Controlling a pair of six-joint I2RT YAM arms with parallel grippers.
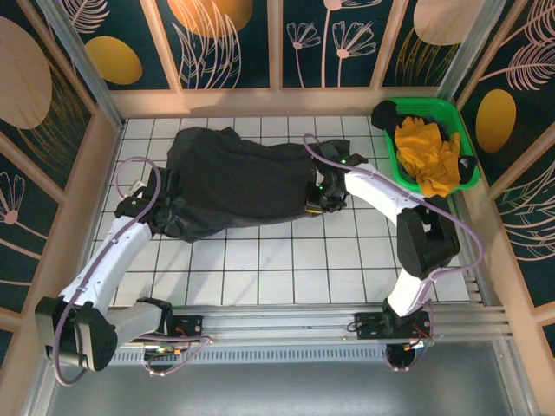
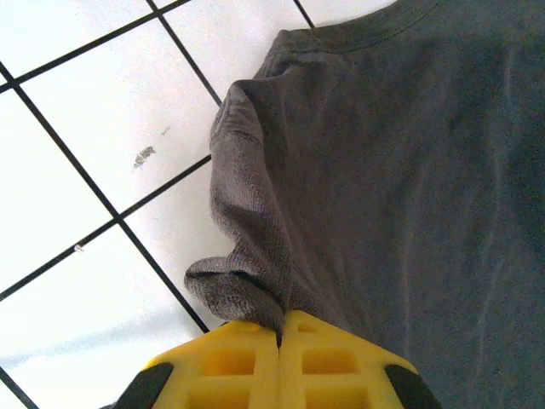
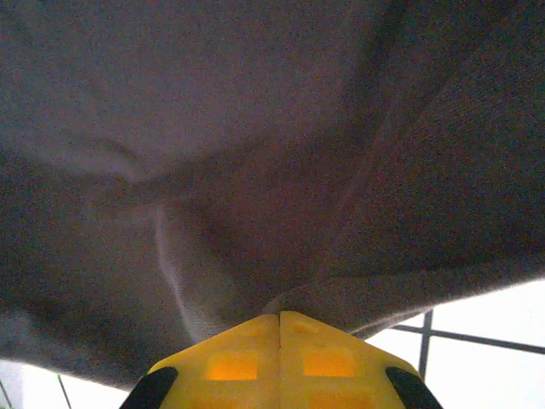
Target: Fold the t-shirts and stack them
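Observation:
A large dark charcoal-grey t-shirt [image 1: 238, 182] lies spread and rumpled across the white tiled table. My left gripper [image 1: 160, 208] pinches its left edge: in the left wrist view the yellow jaws [image 2: 279, 328] are shut on a bunched fold of the grey t-shirt [image 2: 375, 170]. My right gripper [image 1: 316, 198] holds the shirt's right edge. Seen from the right wrist, the yellow jaws [image 3: 279, 317] are shut on the cloth [image 3: 255, 145], which drapes over most of that view.
A green plastic bin [image 1: 462, 130] at the back right holds mustard-yellow cloth [image 1: 427, 152]. Wooden panel walls ring the table. Bare white tiles [image 1: 286, 260] lie in front of the shirt, and the arms' mounting rail [image 1: 286, 321] runs along the near edge.

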